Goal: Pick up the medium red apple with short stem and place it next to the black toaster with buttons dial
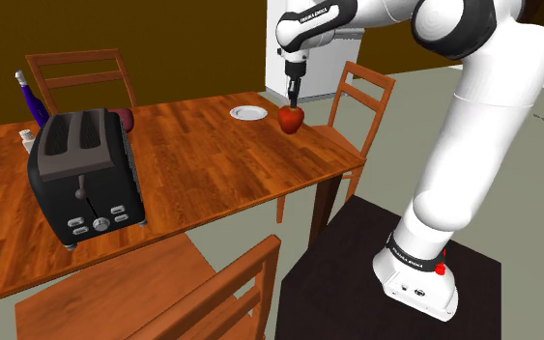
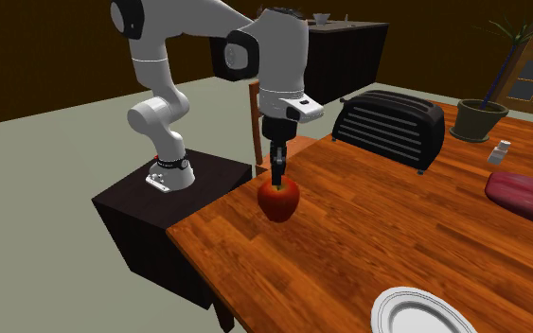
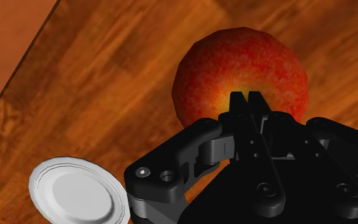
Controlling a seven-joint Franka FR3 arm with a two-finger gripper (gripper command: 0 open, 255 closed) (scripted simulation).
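Observation:
The red apple (image 1: pixel 291 120) (image 2: pixel 278 201) (image 3: pixel 234 70) rests on the wooden table (image 1: pixel 212 155) (image 2: pixel 349 255) near its edge closest to the arm. My black gripper (image 1: pixel 294 99) (image 2: pixel 276 180) (image 3: pixel 247 98) points straight down over it. Its fingers are shut and meet at the apple's top, and the stem is hidden under them. The black toaster (image 1: pixel 84 179) (image 2: pixel 392 123) stands far along the table, towards the shoulder view's left, well apart from the apple.
A white plate (image 1: pixel 248 113) (image 2: pixel 423 314) (image 3: pixel 75 194) lies close to the apple. A dark red object (image 2: pixel 524 194), a shaker (image 2: pixel 501 151) and a purple bottle (image 1: pixel 28 101) sit beyond the toaster. Wooden chairs (image 1: pixel 361 97) (image 1: pixel 163 299) ring the table.

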